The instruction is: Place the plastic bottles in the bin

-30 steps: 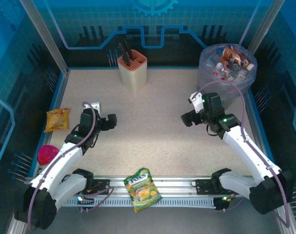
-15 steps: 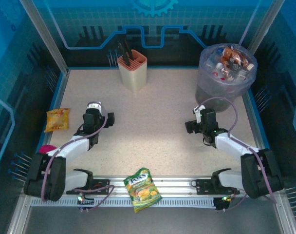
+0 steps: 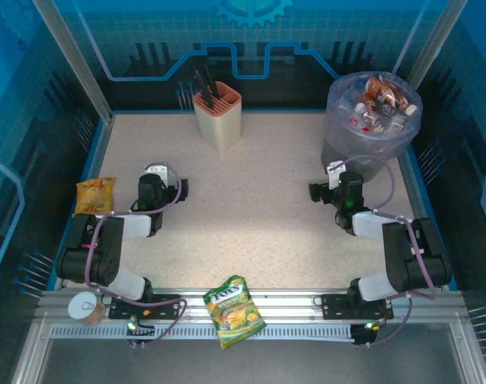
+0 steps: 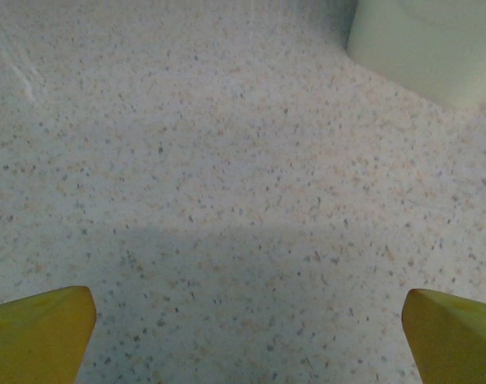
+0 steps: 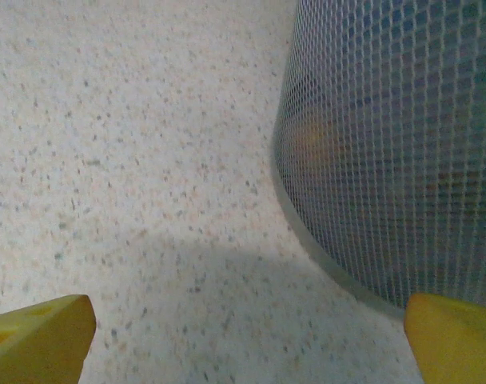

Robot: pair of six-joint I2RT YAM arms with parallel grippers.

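Bright, even overhead light on the bench (image 3: 259, 200), with a blue cast on the walls behind the bin (image 3: 343, 152). A soft shadow pools at the bin's near foot. Both wrist views are fairly sharp, the speckle is distinct, and the yellow jaws are clear at the bottom corners.

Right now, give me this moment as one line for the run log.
bottles: in bin | left gripper: open, empty, over table | right gripper: open, empty, beside bin wall

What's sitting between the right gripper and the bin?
Bare speckled tabletop, seen in the right wrist view running from the right gripper to the bin.
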